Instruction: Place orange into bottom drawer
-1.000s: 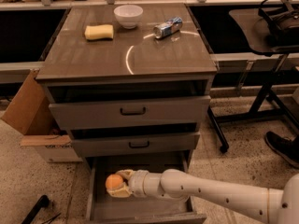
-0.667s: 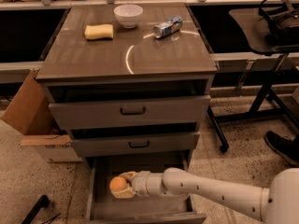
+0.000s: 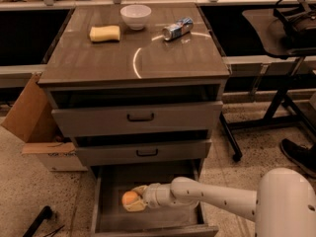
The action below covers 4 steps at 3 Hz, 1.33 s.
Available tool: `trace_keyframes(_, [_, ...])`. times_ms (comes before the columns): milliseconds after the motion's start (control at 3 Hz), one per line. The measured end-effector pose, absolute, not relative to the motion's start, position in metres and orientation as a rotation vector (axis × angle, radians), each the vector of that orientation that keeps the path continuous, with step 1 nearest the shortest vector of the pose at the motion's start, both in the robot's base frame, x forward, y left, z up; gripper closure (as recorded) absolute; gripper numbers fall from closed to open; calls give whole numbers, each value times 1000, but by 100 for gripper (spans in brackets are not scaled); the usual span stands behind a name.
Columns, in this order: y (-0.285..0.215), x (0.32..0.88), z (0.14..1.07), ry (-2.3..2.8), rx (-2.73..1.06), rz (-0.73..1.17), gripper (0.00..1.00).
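Observation:
The orange (image 3: 129, 197) is a small round fruit held low inside the open bottom drawer (image 3: 163, 216), at its left-middle, close to the grey floor. My gripper (image 3: 132, 199) reaches in from the right on a long white arm (image 3: 212, 196) and is shut on the orange. I cannot tell whether the orange touches the drawer floor.
Two shallower grey drawers (image 3: 138, 116) with dark handles are above, slightly pulled out. On the cabinet top stand a yellow sponge (image 3: 104, 33), a white bowl (image 3: 136, 16) and a tipped can (image 3: 177, 28). A cardboard box (image 3: 34, 122) stands left, a table stand (image 3: 276, 107) right.
My gripper with the orange has sunk lower and slightly forward in the bottom drawer. The camera view has not shifted.

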State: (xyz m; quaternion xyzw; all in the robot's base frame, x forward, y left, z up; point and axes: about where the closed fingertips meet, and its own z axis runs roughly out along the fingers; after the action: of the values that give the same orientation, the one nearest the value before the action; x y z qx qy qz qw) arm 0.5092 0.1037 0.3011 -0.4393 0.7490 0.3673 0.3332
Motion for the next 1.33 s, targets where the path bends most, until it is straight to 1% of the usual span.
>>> trace_keyframes(1000, [107,528,204,2161,-1078,915,100])
trace_keyframes(1333, [109,527,205,2158,-1082,919,81])
